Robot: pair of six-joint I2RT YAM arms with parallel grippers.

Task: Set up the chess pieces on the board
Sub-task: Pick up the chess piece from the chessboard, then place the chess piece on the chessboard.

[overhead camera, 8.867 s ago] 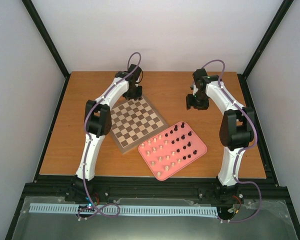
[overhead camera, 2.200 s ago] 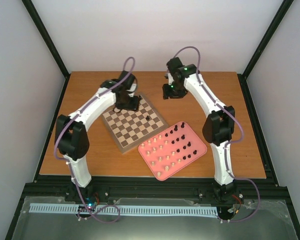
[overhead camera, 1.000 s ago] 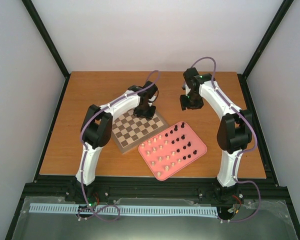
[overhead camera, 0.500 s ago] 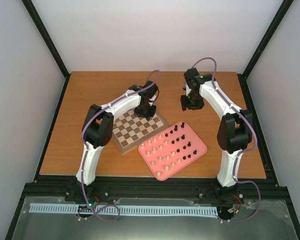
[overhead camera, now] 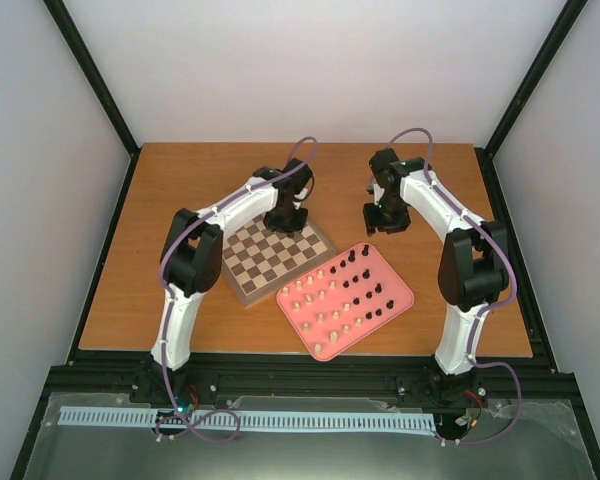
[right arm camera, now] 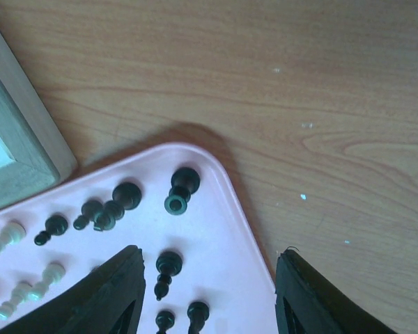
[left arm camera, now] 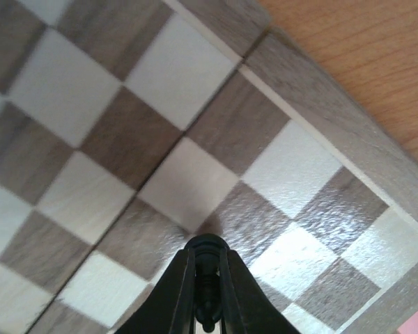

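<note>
The board [overhead camera: 261,266] lies at the table's middle, and its checks fill the left wrist view [left arm camera: 90,90]. My left gripper [overhead camera: 286,223] is over the board's far right part. In the left wrist view it [left arm camera: 207,259] is shut on a dark chess piece [left arm camera: 207,282], whose base is close over a square near the board's edge. Dark chess pieces [overhead camera: 366,280] and cream ones [overhead camera: 318,303] stand in the pink tray [overhead camera: 326,352]. My right gripper [overhead camera: 383,222] hovers open over the tray's far corner [right arm camera: 223,174], with dark pieces [right arm camera: 183,185] below and between its fingers [right arm camera: 118,292].
The tray sits just right of the board, its left corner nearly touching the board's edge [right arm camera: 28,156]. Bare wooden table [overhead camera: 180,190] surrounds both. Black frame rails [overhead camera: 105,100] and white walls close in the sides and back.
My left gripper has closed on the dark piece at the board's far right part. My right gripper has come slightly nearer, over the tray's far corner, still open.
</note>
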